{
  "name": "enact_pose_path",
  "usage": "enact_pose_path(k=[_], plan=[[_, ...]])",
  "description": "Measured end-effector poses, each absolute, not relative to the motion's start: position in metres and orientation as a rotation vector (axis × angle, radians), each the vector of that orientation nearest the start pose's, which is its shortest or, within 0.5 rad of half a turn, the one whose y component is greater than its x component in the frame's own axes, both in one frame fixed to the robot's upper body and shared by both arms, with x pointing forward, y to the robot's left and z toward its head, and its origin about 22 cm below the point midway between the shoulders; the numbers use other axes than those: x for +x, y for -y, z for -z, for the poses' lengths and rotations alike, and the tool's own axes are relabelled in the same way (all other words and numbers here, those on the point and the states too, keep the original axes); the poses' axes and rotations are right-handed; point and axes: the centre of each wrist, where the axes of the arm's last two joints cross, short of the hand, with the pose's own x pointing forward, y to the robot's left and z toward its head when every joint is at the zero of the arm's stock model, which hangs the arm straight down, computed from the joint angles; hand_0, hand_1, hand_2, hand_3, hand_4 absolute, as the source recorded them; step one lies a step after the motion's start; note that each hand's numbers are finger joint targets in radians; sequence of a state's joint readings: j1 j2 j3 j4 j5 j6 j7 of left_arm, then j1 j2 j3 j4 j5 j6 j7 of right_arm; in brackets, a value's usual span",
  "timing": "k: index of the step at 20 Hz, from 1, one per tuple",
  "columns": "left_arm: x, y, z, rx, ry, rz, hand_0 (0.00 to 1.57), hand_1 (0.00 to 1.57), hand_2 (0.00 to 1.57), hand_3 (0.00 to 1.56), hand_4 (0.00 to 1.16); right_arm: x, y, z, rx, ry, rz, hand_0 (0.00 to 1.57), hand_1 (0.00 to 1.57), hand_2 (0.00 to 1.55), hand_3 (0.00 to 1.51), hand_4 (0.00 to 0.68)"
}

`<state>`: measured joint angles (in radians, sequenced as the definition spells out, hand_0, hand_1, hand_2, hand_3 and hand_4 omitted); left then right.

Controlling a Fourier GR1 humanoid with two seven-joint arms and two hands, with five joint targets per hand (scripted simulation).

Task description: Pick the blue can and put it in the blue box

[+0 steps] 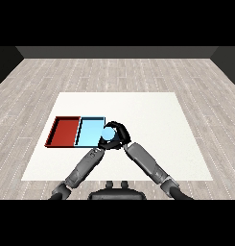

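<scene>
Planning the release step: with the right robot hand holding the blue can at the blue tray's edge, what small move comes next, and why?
Probably shift left: the right robot hand curls round the blue can at the blue tray's right rim, not yet over its middle.

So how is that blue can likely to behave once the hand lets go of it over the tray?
The blue can looks like a smooth cylinder, so it would probably roll if laid on its side. The right hand curls round it without visibly denting it, suggesting it is stiff. At the blue tray's right edge, it might tip if set on the rim.
</scene>
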<state>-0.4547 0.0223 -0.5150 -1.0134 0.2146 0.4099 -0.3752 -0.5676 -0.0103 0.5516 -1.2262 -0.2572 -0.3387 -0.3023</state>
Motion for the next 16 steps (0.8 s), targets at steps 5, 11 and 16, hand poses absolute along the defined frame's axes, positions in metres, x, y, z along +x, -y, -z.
enact_pose_path(k=[5,11,16], plan=[[0.307,-0.094,0.026,0.051,1.783,0.409,0.00,0.00,0.00,0.00,0.43,0.305,0.047,-0.049,0.365,1.938,-0.326,1.45,1.45,1.46,1.39,0.590],[0.301,-0.096,0.030,0.025,1.806,0.258,0.81,0.81,0.85,0.72,0.69,0.304,0.039,-0.049,0.391,1.936,-0.337,1.44,1.44,1.45,1.39,0.602],[0.296,-0.094,0.028,0.024,1.795,0.222,0.63,0.63,0.73,0.51,0.66,0.302,0.041,-0.050,0.417,1.935,-0.326,1.43,1.43,1.45,1.39,0.593]])
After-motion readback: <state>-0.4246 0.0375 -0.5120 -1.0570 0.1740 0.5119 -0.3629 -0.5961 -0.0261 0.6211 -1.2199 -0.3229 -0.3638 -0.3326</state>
